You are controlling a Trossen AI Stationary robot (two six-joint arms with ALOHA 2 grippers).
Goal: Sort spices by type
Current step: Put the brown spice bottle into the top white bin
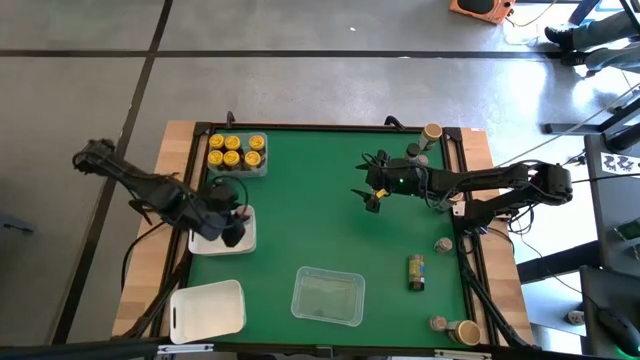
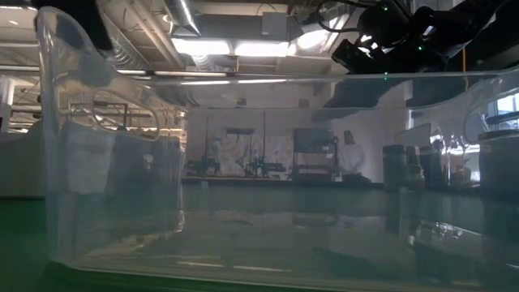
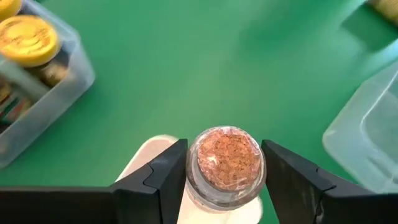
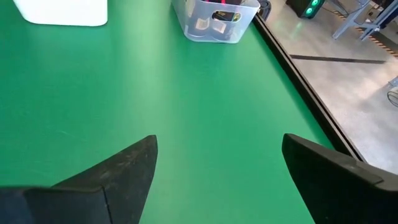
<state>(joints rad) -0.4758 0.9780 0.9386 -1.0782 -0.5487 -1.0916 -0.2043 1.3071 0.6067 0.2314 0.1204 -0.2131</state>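
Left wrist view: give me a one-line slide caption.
Left gripper shut on a cork-topped spice jar above the green table, a tray of yellow-lidded jars beside.

Green table (image 1: 330,200) carries three trays, clear bin (image 1: 327,296), loose spice jars (image 1: 417,271) along right edge.

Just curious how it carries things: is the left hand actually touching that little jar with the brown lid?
Touching. In the left wrist view both fingers of the left hand press against the jar, no gap showing.
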